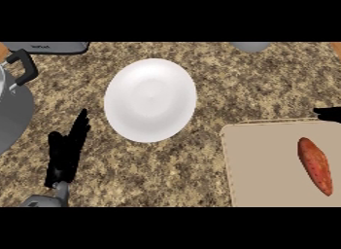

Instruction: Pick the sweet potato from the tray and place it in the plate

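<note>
Left hand [65,155] with fingers straight, right hand [336,115] state unclear, sweet potato [315,166] on tray [263,165], plate [150,100] bare

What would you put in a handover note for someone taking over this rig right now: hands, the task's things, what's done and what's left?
Left robot hand: open, fingers straight and pointing up, resting at lower left over the counter, holding nothing.
Right robot hand: only a dark tip shows at the right edge, just beyond the tray's far corner; its fingers can't be judged.
Sweet potato: lying on the beige tray, towards its right side, untouched.
White plate: left of the tray and further from the robot, nothing in it.
Done: nothing yet.
Left: grasp the sweet potato, carry it left to the plate, set it down.
</note>
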`<action>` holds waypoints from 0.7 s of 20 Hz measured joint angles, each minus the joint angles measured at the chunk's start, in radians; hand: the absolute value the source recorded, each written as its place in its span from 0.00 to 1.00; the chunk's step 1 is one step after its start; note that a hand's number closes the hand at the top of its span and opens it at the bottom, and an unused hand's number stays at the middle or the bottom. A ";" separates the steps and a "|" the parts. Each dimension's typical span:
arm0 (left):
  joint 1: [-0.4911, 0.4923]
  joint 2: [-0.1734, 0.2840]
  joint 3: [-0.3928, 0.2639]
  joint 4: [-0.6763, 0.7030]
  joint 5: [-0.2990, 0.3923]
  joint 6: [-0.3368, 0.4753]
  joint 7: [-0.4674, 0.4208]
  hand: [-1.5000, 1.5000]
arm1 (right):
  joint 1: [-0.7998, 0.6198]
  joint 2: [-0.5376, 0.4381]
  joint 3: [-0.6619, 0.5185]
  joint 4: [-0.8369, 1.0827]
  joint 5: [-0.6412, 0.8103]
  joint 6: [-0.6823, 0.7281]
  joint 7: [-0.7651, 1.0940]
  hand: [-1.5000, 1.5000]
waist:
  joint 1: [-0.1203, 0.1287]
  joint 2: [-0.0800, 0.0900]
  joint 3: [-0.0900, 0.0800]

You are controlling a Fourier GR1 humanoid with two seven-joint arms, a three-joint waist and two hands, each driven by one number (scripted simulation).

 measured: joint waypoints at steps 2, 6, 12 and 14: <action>-0.004 -0.004 -0.003 0.001 -0.011 0.006 0.004 0.50 | -0.023 -0.019 0.041 0.009 0.041 0.010 0.007 0.00 | 0.000 0.000 0.000; -0.012 -0.006 0.012 0.011 -0.007 -0.006 0.002 0.50 | -0.071 -0.010 0.118 0.028 0.118 0.017 0.024 0.00 | -0.002 0.000 -0.001; -0.007 -0.016 0.020 0.006 -0.022 -0.013 0.011 0.50 | -0.120 0.046 0.177 0.132 0.218 -0.010 0.002 0.00 | -0.008 -0.002 0.000; -0.003 -0.002 0.040 -0.004 -0.012 -0.030 0.022 0.50 | -0.124 0.053 0.183 0.121 0.229 -0.001 0.012 0.00 | -0.011 -0.003 0.000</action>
